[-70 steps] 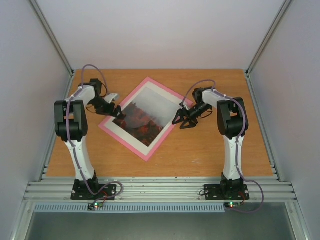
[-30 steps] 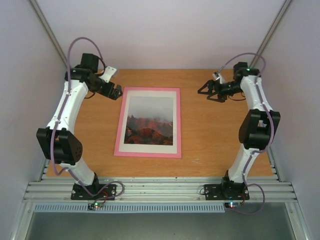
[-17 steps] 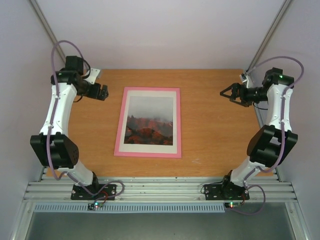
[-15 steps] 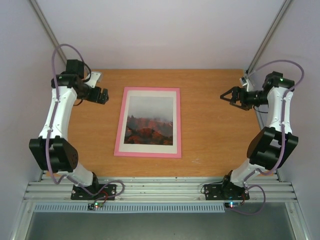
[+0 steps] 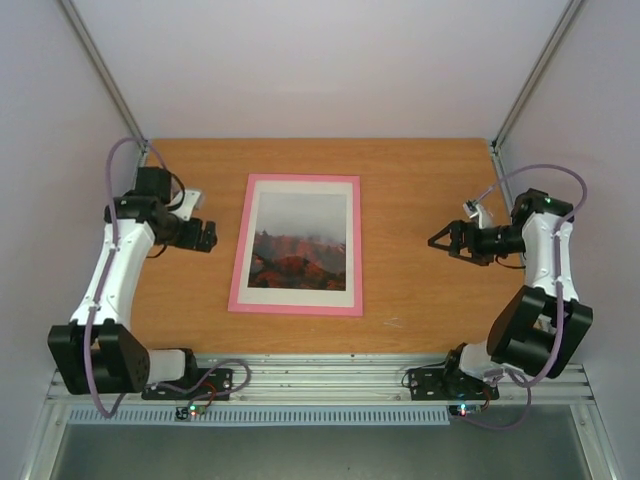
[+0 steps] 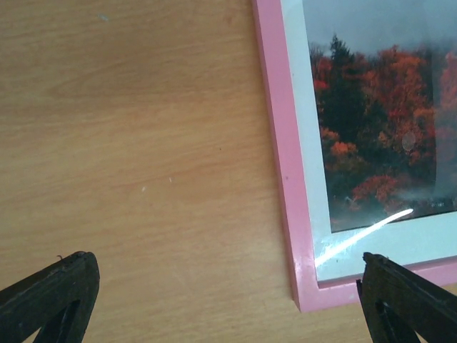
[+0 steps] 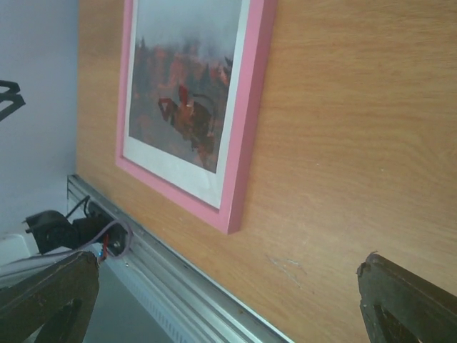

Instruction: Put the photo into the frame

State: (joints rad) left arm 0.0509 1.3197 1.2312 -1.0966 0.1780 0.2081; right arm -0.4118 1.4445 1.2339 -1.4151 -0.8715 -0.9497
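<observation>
The pink frame (image 5: 237, 270) lies flat at the table's middle, its long sides running front to back. The photo (image 5: 300, 240) of grey sky over red-orange mountains shows inside it, with a white border around it. The frame (image 6: 282, 164) and photo (image 6: 371, 121) also show in the left wrist view, and the frame (image 7: 246, 121) and photo (image 7: 186, 93) in the right wrist view. My left gripper (image 5: 207, 236) is open and empty just left of the frame. My right gripper (image 5: 441, 243) is open and empty, well right of the frame.
The wooden table (image 5: 420, 290) is boxed in by pale walls at the back and both sides. A metal rail (image 5: 320, 380) runs along the near edge, where the arm bases sit. The rail also shows in the right wrist view (image 7: 178, 293).
The frame was turned from a diagonal to square on the table and has lain still since. Both arms swung out to the back corners, then drew toward the front on either side of it.
</observation>
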